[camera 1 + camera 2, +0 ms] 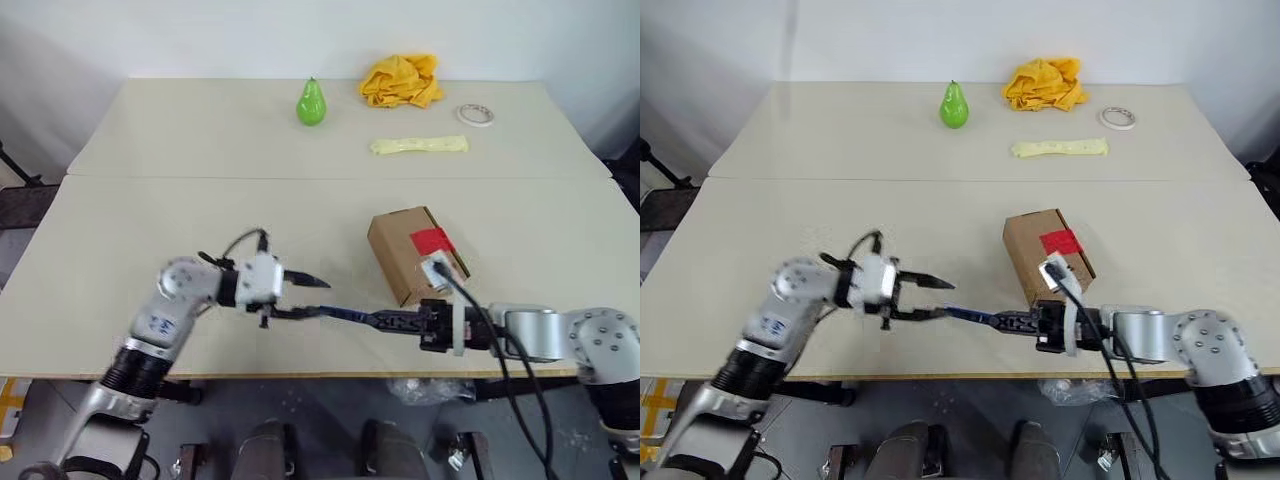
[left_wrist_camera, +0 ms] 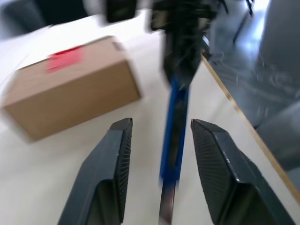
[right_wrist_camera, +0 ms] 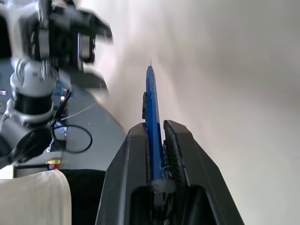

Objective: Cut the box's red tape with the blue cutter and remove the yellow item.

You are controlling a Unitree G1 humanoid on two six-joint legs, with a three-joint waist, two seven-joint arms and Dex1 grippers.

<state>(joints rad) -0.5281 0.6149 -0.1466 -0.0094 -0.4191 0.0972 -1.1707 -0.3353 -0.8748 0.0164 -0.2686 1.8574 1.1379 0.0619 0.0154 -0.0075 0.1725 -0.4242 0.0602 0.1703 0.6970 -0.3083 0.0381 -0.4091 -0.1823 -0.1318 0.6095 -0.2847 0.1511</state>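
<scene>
The slim blue pen-shaped cutter (image 3: 151, 117) is clamped between the fingers of the right hand (image 1: 400, 322), its tip pointing toward the left hand (image 1: 305, 298). The left hand's two black fingers are parted, with the cutter's tip lying between them, ungripped. The small brown cardboard box (image 1: 415, 253) sits on the pale desk (image 1: 200, 200) just beyond the right hand, closed. Its small red square of tape (image 1: 431, 240) appears uncut. The yellow item is presumably inside the box. By this judgement, only the cutter has been taken up; cutting and removal remain.
</scene>
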